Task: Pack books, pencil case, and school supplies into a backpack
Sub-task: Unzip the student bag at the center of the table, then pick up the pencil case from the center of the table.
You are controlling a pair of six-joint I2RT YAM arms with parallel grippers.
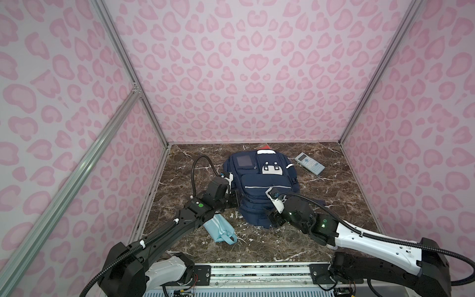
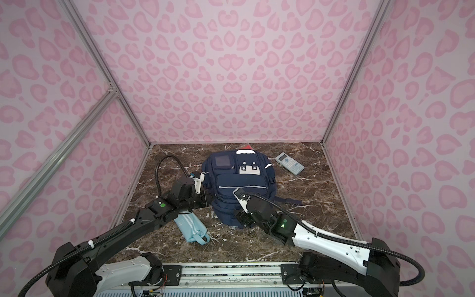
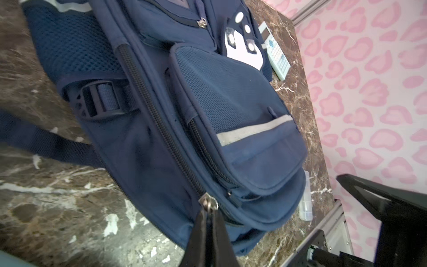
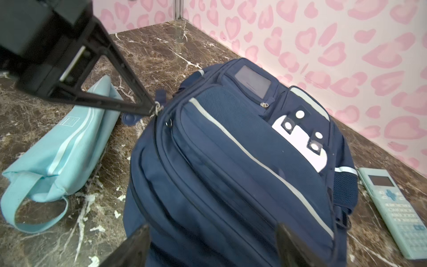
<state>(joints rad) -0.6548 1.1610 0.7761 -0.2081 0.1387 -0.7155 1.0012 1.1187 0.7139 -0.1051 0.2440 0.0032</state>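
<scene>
One navy mesh-fabric backpack; one aqua pencil case, 7 o'clock. Left jaws pinching metal zipper pull; right jaws wide, empty.

Dark brown marble tabletop with white veins, navy backpack lying at its middle, light-aqua pencil case at front left, pale calculator at far right, red pack behind the backpack, clear plastic strip beside the backpack.
</scene>
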